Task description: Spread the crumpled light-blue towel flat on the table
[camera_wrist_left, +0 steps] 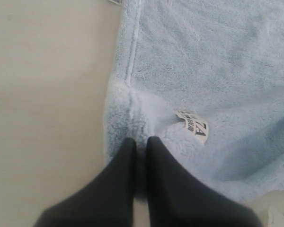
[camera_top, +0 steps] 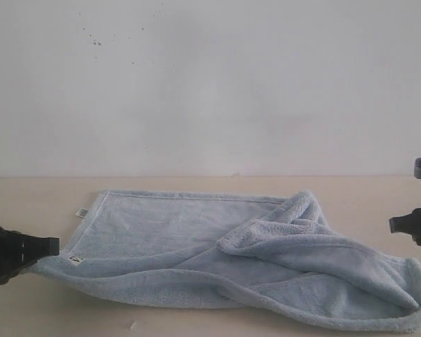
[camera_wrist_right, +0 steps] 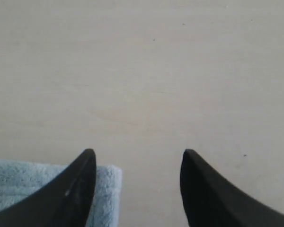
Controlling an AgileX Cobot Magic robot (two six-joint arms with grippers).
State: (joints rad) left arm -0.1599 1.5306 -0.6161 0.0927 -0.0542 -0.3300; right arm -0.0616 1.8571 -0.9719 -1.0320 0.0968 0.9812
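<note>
Left arm: only its dark end shows at the frame's edge. The rest is cut off.
Left fingers: pressed together on the towel at its near left corner, right on the stitched hem. You appear to hold that corner low and outward to anchor one end while the rest is drawn out.
Tag: a small white label just beside your clamped tips, its print partly readable, showing "ZA". A second tag sits farther back on the same left edge.
Towel: lies on the surface, across its middle and right. The left half is flat, with the hem straight along the back.
Fold: the right half is doubled back over itself in a thick roll, so the job looks about half done. The corners under it are hidden, and you cannot tell which edge lies on top.
Right fingers: spread apart, with mostly bare surface between them. A bit of the towel's edge shows beside one finger, and whether it touches is unclear. They look placed off the right end, ready for a bite on the folded edge.
Right arm: a dark stub at the frame's edge, near the cloth's right end and mostly out of shot.
Wall: white and plain behind, apart from a few dark specks.
</note>
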